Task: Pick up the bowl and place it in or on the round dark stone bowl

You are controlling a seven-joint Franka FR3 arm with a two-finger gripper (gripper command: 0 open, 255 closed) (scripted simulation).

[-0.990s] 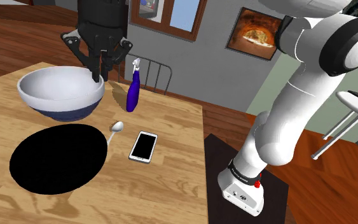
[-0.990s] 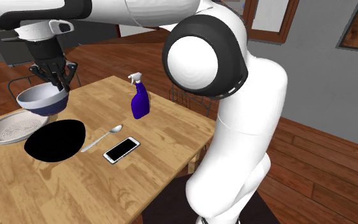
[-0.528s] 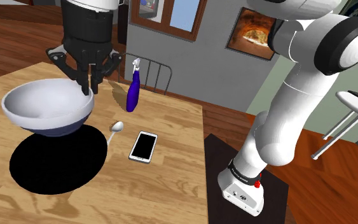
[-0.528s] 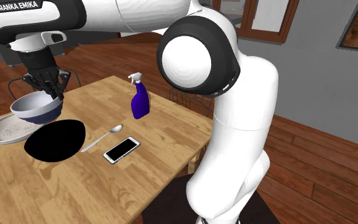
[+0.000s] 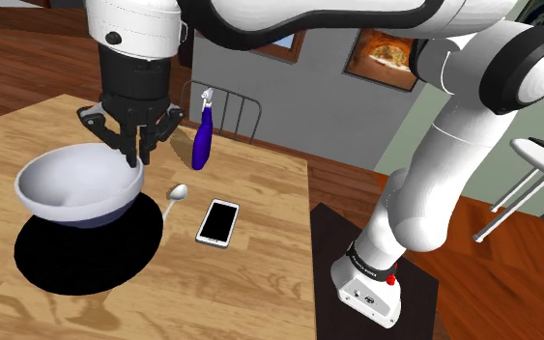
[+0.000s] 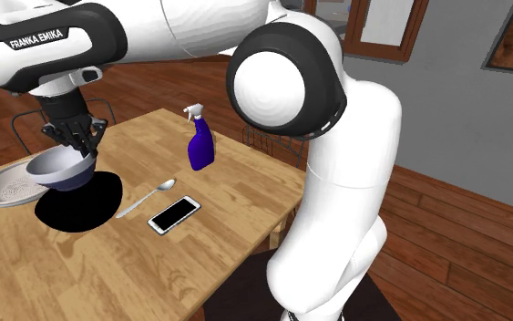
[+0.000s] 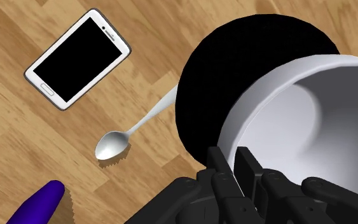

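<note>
Looks like a dining room in a home: wooden desk (image 5: 250, 290) laid with a spoon (image 5: 175, 196), a phone (image 5: 218, 222) and a spray bottle (image 5: 201, 135), wire-backed chair (image 5: 236, 114) just behind it, plank floor (image 6: 464, 228), grey wall (image 5: 328, 106) hung with a framed picture (image 5: 387, 58), wood-framed window (image 6: 384, 20).

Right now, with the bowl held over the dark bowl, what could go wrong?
1. The gripper clasps the bowl at one rim spot; it could tilt or slip.
2. It seems to hang over the edge of the black round bowl, not its middle; released here it may tip off.
3. The spoon lies right by the black bowl's other side and could get knocked.
</note>
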